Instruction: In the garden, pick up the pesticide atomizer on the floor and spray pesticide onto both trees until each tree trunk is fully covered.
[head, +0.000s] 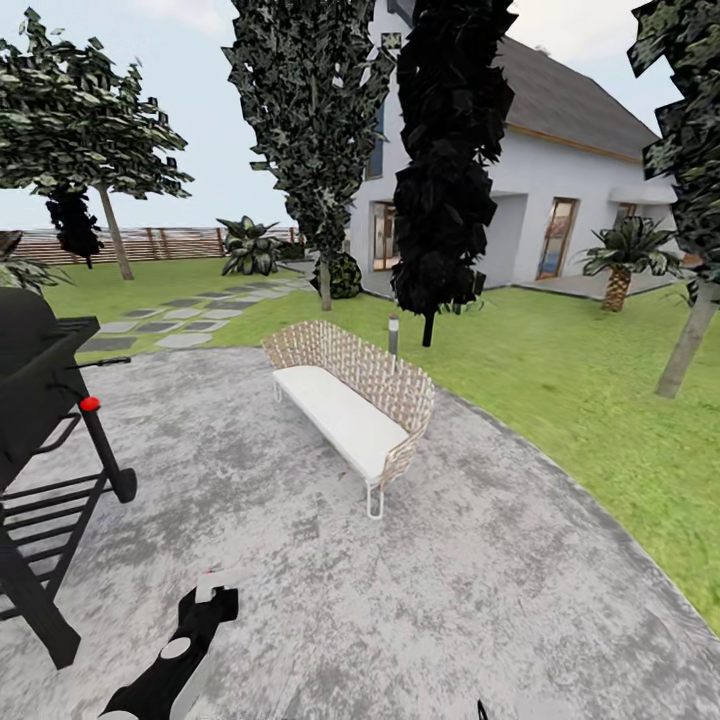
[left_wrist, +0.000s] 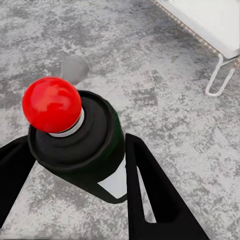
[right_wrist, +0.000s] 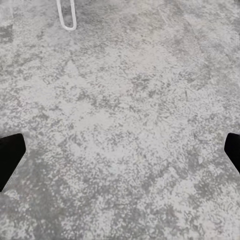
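Garden lawn (head: 560, 370) is spreading wide behind the patio, brown slat fence (head: 150, 243) running along the far left, white house (head: 560, 200) sitting at the back right. One flat-canopy tree (head: 85, 110) is standing far left on the grass, its bare trunk (head: 114, 235) leaning slightly; a second grey-brown trunk (head: 688, 345) is rising at the right edge, tilted, well apart from the first. Two dark narrow cypress-like trees (head: 445, 150) are standing between them, nearer the house. Grey mottled stone floor (head: 480, 580) is taking up the whole near ground. A wicker bench with white cushion (head: 350, 410) is sitting mid-patio, a thin lamp post (head: 393, 335) just behind it. A black grill cart (head: 45, 440) is standing at the left, on the paving.

Left gripper (head: 205, 600) is showing low in the head view, over the floor, near the grill. In the left wrist view the left gripper (left_wrist: 80, 155) is clamping the pesticide atomizer (left_wrist: 92, 150): dark bottle wedged between the two black fingers (left_wrist: 150, 195), both touching its sides, white label patch facing the camera side, red ball top sticking out past the fingertips, bottle held off the paving. One bench leg is showing near it.

Right gripper (right_wrist: 120, 150) is hanging over bare paving, fingertips wide apart at the frame edges, nothing between them.
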